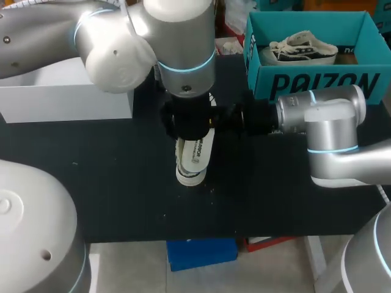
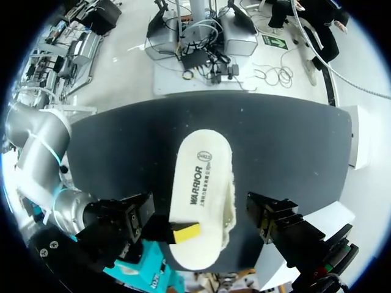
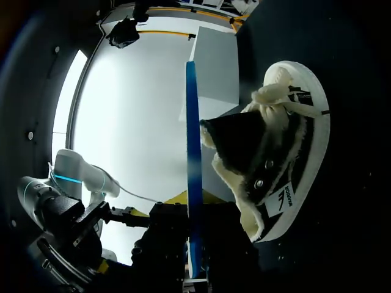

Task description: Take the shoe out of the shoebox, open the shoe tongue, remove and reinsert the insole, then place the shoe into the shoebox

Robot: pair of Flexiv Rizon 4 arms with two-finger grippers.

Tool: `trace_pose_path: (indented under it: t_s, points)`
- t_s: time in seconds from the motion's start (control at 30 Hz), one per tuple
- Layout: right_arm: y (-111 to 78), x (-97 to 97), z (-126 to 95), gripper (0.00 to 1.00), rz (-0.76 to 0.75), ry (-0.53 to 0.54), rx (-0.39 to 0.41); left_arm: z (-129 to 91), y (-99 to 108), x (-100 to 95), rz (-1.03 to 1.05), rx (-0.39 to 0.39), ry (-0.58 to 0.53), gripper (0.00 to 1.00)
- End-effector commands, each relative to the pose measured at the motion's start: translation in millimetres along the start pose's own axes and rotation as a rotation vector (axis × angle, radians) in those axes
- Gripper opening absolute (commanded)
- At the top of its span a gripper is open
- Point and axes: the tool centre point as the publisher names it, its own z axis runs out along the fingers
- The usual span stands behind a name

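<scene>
Grips the insole (image 2: pixel 198 180) by one end in the right tool (image 3: pixel 193 251), with a yellow fingertip (image 2: pixel 185 232) pressed on its white printed top. Holds the left tool (image 2: pixel 198 202) above that insole, spread wide, one black finger on each side and neither touching it. Carries the insole roughly level, just over the opening of the shoe (image 3: pixel 287 159); shows only a thin blue edge in the right wrist view. Leaves the shoe standing on its sole near the middle of the black surface (image 1: pixel 122 183), black upper and pale fleecy lining open upward, white laces bunched at one end. Reaches in over the shoe with the left arm (image 1: pixel 110 36) from the left, the right arm (image 1: pixel 330 122) from the right. Has the teal shoebox (image 1: pixel 317 82) at the far right of the surface, open, with a second shoe (image 1: pixel 303 47) lying inside. Has a white box (image 1: pixel 67 97) at the far left, well apart from the shoe.
</scene>
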Motion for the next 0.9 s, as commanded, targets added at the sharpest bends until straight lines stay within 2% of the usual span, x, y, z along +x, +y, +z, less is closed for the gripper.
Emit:
trace_pose_path:
  t_s: [0.03,0.17,0.5,0.57,0.6,0.9]
  points:
    - [-0.8,0.1,1.2,0.0,0.0,-0.002,-0.004,2.4,-6.1,18.3,-0.004,-0.021,-0.107,1.0]
    - [-0.8,0.1,1.2,0.0,0.0,-0.002,-0.004,0.2,-6.9,21.9,0.015,-0.034,-0.213,1.0]
    - [-0.8,0.1,1.2,0.0,0.0,-0.002,-0.004,2.9,-0.7,32.6,-0.03,0.003,-0.437,1.0]
    - [-0.8,0.1,1.2,0.0,0.0,-0.002,-0.004,2.4,0.3,34.1,-0.031,-0.017,-0.431,1.0]
    - [-0.8,0.1,1.2,0.0,0.0,-0.002,-0.004,1.5,0.9,33.8,-0.016,-0.035,-0.347,1.0]
    - [-0.8,0.1,1.2,0.0,0.0,-0.002,-0.004,1.5,0.9,33.8,-0.016,-0.035,-0.347,1.0]
